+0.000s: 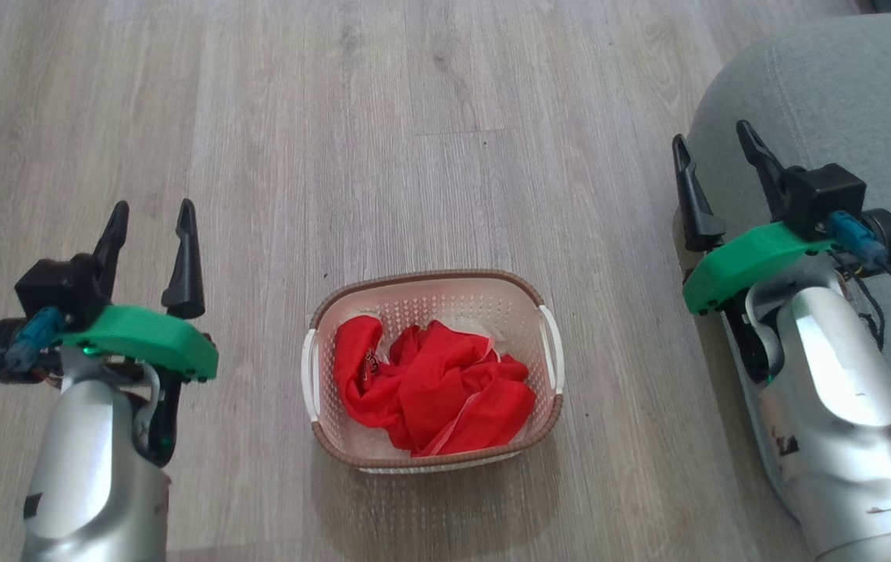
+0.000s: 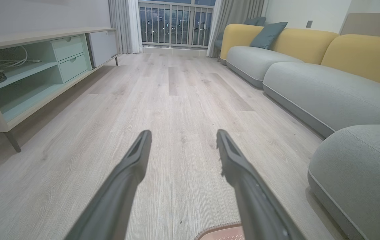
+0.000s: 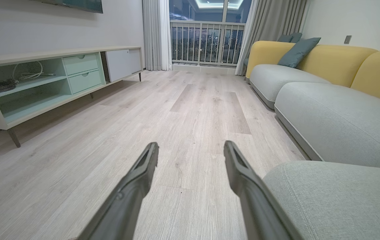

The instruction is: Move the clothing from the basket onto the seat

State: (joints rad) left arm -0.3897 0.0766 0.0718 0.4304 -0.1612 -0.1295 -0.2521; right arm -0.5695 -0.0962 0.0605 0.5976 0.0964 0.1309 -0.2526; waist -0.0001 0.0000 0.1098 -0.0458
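Note:
Bright-red clothing (image 1: 429, 386) lies crumpled inside the cream basket (image 1: 507, 293), which stands on the wooden floor in the middle of the head view; its brown rim (image 2: 221, 230) peeks in at the bottom of the left wrist view. The grey-green seat (image 1: 828, 94) fills the upper right corner and appears again as the seat (image 3: 339, 203) and the seat (image 2: 363, 166) in the wrist views. My left gripper (image 1: 152, 211) hovers open to the left of the basket, holding nothing. My right gripper (image 1: 714, 140) is open over the seat's left edge, also holding nothing.
A long low cabinet (image 3: 43, 80) with drawers runs along the left wall. Grey sofa cushions (image 3: 336, 120) with yellow backrests (image 3: 329, 60) line the right side. Wooden floor (image 3: 190, 110) stretches ahead to a balcony window (image 3: 209, 40) with curtains.

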